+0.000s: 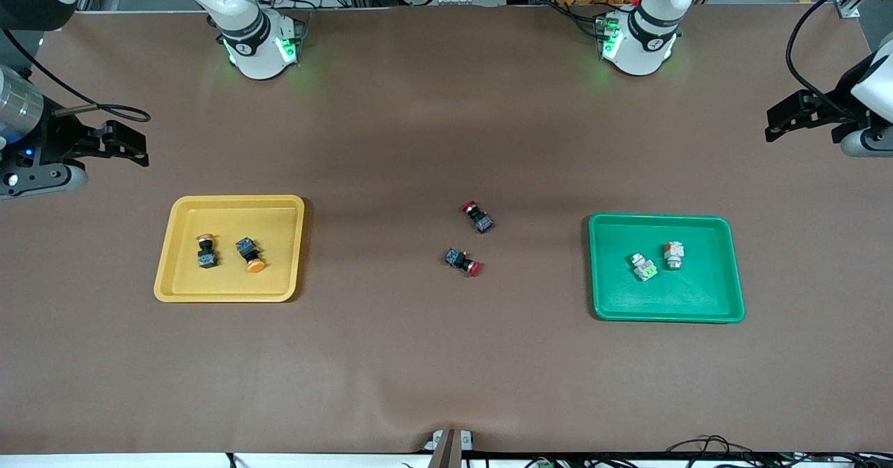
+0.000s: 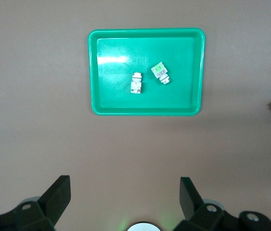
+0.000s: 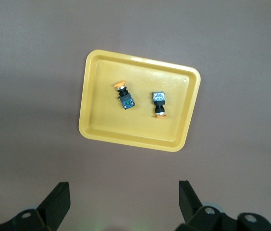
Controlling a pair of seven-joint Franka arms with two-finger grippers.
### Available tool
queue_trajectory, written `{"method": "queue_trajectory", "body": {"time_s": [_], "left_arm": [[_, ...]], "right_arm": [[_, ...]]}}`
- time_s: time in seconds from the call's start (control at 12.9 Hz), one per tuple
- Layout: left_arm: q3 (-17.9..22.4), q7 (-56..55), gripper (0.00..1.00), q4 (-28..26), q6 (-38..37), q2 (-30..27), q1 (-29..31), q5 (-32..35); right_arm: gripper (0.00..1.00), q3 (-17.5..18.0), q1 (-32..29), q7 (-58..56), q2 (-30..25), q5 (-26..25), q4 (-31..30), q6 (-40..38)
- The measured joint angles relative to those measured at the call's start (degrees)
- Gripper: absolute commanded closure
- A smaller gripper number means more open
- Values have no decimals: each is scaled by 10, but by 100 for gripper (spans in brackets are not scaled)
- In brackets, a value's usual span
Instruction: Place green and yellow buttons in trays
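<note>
Right gripper (image 1: 139, 148) hovers with fingers spread at the table's (image 1: 418, 370) right-arm end. Yellow tray (image 1: 167, 273) holds both yellow-capped buttons (image 1: 206, 252); green tray (image 1: 732, 273) holds both pale buttons (image 1: 644, 266). Light, hard, slick little things, I'd guess: pinch the squared bodies. Left gripper (image 1: 781, 121) hovers, fingers spread.

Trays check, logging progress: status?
Left gripper and right gripper open, empty, high over table. Yellow tray: two yellow-capped buttons. Green tray: two pale buttons. Nothing blocking.

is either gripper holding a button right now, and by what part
Nothing is held. The left gripper and the right gripper are both open and empty, each high over its end of the table.
</note>
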Motion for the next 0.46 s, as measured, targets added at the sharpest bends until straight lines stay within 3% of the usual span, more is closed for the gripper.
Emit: {"method": "queue_trajectory", "body": {"time_s": [0.23, 0.46], "left_arm": [[0, 0, 0, 0, 0, 0, 0, 0], [0, 0, 0, 0, 0, 0, 0, 0]], "right_arm": [[0, -23, 0, -44, -31, 0, -93, 95], [0, -33, 0, -53, -47, 1, -114, 103]]}}
